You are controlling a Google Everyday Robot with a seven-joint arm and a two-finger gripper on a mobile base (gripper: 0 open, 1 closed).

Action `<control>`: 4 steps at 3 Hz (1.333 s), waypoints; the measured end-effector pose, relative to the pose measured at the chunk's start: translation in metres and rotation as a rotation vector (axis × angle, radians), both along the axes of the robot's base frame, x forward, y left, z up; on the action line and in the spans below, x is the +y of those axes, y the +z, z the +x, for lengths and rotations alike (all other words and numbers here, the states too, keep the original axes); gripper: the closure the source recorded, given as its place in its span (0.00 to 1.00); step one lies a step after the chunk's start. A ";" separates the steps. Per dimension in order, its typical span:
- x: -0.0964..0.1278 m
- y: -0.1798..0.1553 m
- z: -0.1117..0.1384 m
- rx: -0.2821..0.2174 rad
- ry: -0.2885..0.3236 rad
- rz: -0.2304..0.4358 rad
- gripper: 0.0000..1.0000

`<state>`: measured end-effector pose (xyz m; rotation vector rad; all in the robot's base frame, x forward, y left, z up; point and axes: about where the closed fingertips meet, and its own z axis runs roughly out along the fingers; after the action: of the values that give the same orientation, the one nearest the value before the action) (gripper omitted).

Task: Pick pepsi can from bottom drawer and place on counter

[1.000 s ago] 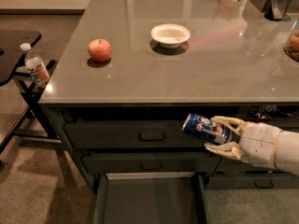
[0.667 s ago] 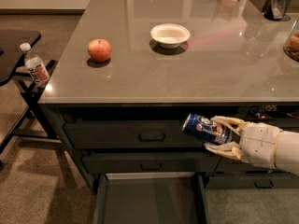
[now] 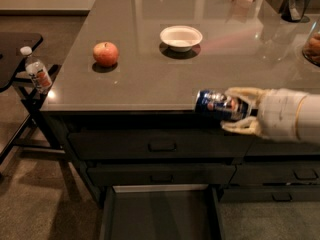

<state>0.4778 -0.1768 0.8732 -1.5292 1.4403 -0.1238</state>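
My gripper reaches in from the right and is shut on the pepsi can, a blue can with a white-red logo, held on its side. The can hangs at the front edge of the counter, about level with its top. The bottom drawer stands pulled open below, its flat dark interior holding nothing that I can see.
A red apple and a white bowl sit on the counter. A clear bottle with an orange label is beside a black side table at the left. Dark items and an orange-red carton stand along the counter's far right.
The gripper with the can has risen from in front of the upper drawer to the level of the counter edge.
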 end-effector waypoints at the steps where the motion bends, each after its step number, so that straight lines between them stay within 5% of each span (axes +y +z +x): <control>1: 0.013 0.053 0.020 -0.076 0.044 -0.080 1.00; 2: 0.025 0.085 0.049 -0.115 0.090 -0.068 1.00; 4: 0.061 0.100 0.114 -0.130 0.164 0.093 1.00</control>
<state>0.5920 -0.1161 0.9735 -1.5278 1.1976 -0.0561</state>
